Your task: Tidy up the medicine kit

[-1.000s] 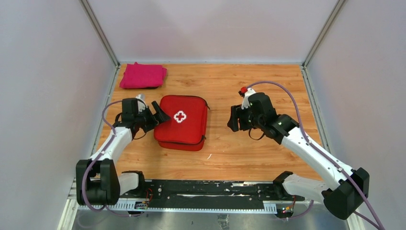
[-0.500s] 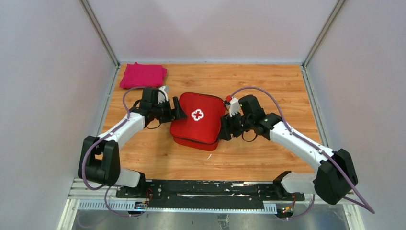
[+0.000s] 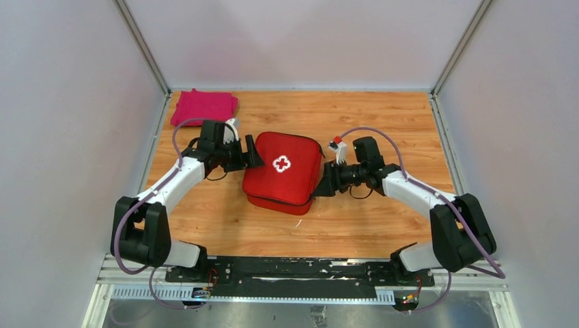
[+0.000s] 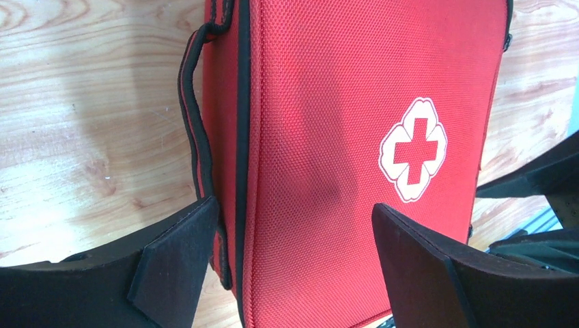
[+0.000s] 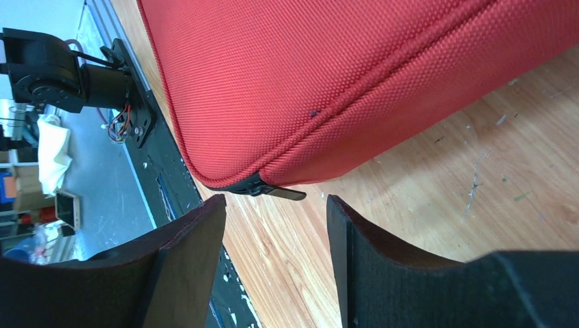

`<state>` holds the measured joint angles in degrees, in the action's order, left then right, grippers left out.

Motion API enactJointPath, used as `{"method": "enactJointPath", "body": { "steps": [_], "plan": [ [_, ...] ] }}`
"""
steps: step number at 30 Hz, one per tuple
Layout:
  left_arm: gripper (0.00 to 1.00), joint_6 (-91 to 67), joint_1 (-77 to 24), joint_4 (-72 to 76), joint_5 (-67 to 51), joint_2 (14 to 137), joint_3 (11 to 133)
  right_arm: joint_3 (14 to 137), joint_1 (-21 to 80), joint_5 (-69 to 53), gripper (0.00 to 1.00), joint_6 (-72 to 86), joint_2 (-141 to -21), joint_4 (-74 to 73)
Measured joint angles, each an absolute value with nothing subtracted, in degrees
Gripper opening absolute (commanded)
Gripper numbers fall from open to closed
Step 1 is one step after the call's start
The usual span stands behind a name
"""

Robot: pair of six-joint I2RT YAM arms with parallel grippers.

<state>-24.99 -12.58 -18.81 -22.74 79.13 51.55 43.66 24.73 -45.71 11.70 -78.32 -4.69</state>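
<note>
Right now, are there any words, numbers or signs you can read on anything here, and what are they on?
One cross sign, a white patch with a red cross inside and no letters: on the lid of the medicine kit.
Words or numbers: none can be read anywhere, and the pink cloth shows no print.

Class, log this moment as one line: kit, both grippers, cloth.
medicine kit closed on table | left gripper open at handle edge | right gripper open by zip pull | pink cloth far left corner
</note>
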Motion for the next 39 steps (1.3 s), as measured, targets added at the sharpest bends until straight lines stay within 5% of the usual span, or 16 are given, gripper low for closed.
{"method": "enactJointPath", "body": {
  "steps": [14, 29, 35, 39],
  "plan": [
    [0.88, -23.49, -12.58, -19.86, -22.9, 80.2, 51.68, 41.54, 22.72, -57.39, 0.56, 14.44, -89.27, 9.5],
    [0.88, -22.92, -12.58, -19.88, -22.92, 80.55, 51.77, 40.86, 22.48, -62.15, 0.33, 16.95, -90.52, 12.49],
    [0.88, -22.92, -12.58, -19.88, -22.92, 80.77, 51.77, 39.64, 22.48, -62.67, 0.5, 16.62, -89.62, 12.27],
    [0.88, -22.9, -12.58, -19.88, -22.96, 80.79, 51.77, 38.61, 22.48, -62.87, 0.52, 16.1, -89.41, 11.66]
  ]
}}
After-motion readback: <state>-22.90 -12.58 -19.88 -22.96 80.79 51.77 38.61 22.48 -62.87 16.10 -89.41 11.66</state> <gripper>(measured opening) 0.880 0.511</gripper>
